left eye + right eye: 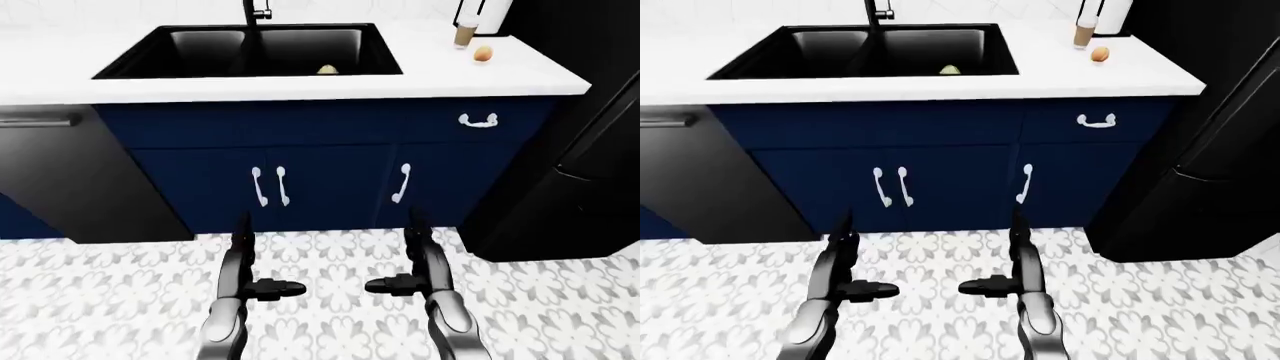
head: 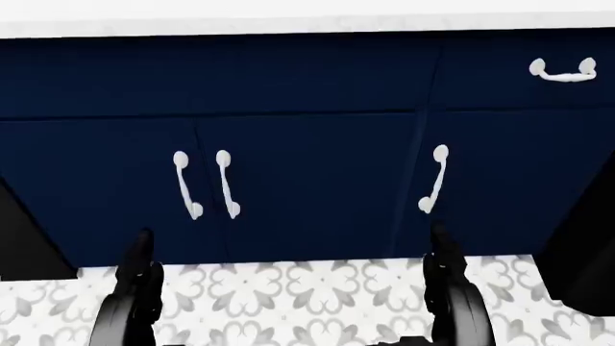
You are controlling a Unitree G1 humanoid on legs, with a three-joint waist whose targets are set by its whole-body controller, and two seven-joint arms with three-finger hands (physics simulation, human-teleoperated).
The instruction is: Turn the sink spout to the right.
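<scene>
A black sink is set into a white counter at the top of the left-eye view. The black spout rises at the sink's top edge; only its lower part shows. A small yellowish thing lies in the basin. My left hand and right hand hang low over the patterned floor, far below the sink, fingers extended and open, holding nothing.
Navy cabinets with white handles stand under the counter. A dark dishwasher is at the left, a black fridge at the right. A paper-towel holder and an egg-like thing sit on the counter's right end.
</scene>
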